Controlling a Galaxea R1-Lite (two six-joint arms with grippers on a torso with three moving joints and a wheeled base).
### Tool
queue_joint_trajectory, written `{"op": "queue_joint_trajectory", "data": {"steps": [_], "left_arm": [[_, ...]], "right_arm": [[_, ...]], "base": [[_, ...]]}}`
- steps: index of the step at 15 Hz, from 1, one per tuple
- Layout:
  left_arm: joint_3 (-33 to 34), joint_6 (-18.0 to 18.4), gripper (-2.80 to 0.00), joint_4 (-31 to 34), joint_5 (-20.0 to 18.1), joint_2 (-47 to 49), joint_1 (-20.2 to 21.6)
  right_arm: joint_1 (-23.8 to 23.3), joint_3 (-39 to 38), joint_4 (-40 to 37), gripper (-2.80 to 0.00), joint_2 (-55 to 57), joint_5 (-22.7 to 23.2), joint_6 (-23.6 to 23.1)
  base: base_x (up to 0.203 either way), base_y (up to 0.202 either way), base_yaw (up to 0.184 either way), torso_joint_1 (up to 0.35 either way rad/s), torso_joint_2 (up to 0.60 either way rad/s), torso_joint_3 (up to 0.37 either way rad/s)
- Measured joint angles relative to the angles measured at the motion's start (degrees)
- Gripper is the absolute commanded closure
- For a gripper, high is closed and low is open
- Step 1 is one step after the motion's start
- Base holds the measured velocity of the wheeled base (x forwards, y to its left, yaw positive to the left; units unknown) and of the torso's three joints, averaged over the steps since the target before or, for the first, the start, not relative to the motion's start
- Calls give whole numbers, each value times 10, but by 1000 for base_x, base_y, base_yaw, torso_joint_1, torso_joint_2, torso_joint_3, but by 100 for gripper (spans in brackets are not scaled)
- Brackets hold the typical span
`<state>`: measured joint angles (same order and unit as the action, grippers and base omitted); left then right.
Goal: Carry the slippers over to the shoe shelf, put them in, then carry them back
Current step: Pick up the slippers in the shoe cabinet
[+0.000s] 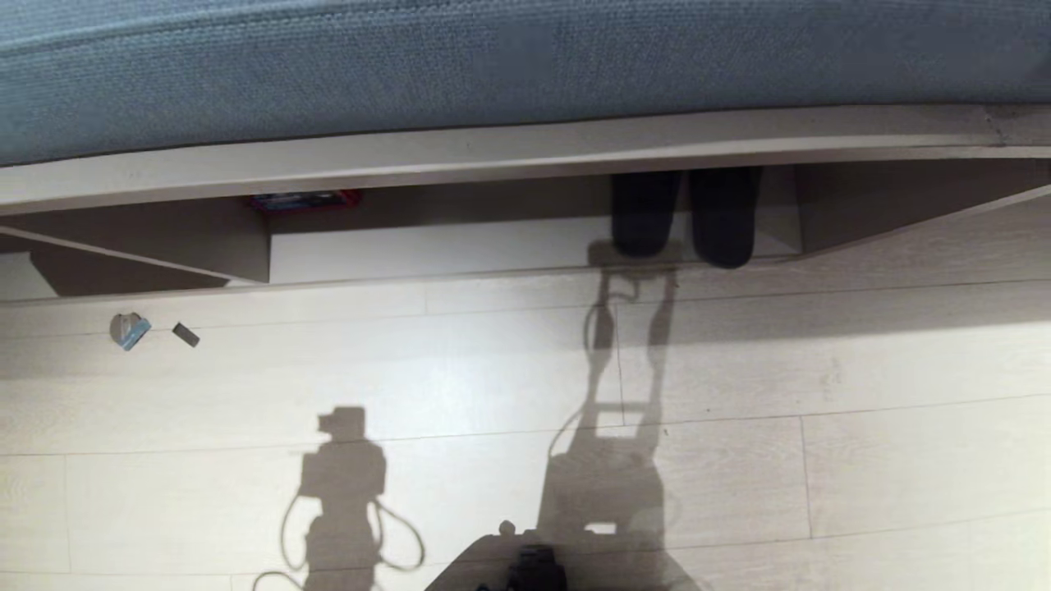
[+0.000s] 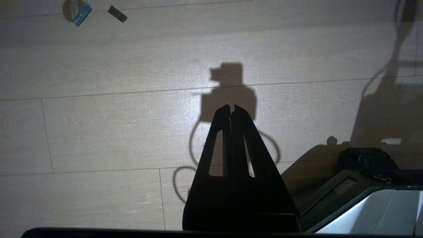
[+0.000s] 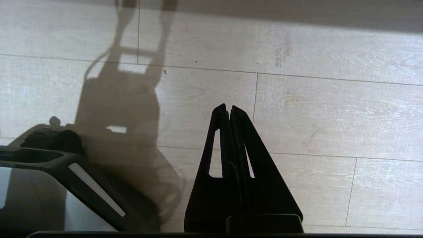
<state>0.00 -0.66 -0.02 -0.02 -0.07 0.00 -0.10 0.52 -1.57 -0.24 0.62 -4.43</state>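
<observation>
The slippers [image 1: 683, 217], a nearly black pair, stand side by side at the right end of a wide low cubby [image 1: 460, 246] with a pale bottom board, under a bed's edge board. I cannot tell which of the cubbies here is the shoe shelf. Neither arm shows in the head view. My left gripper [image 2: 232, 106] hangs shut over bare floor planks with nothing between its fingers. My right gripper [image 3: 229, 106] is also shut and empty above the floor, far from the slippers.
A blue mattress [image 1: 493, 66] lies above the taupe board [image 1: 493, 152]. A red-and-blue item [image 1: 304, 199] sits at the cubby's back. A small blue-and-silver scrap [image 1: 130, 330] and a dark piece [image 1: 185, 335] lie on the floor at left. My base [image 1: 534, 566] is at the bottom edge.
</observation>
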Motion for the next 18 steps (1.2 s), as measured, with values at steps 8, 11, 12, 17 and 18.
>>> {"op": "queue_joint_trajectory", "data": {"steps": [8,11,12,17,18], "left_arm": [[0,0,0,0,0,0,0],[0,0,0,0,0,0,0],[0,0,0,0,0,0,0],[0,0,0,0,0,0,0],[0,0,0,0,0,0,0]], "right_arm": [[0,-3,12,0,0,-1,2],[0,-5,15,0,1,-1,2],[0,-5,15,0,1,-1,2],[0,-5,15,0,1,-1,0],[0,-5,15,0,1,-1,0]], "base": [[0,0,0,1,2,204],[0,0,0,-1,2,197],[0,0,0,2,7,200],[0,0,0,1,1,204],[0,0,0,-2,11,193]]}}
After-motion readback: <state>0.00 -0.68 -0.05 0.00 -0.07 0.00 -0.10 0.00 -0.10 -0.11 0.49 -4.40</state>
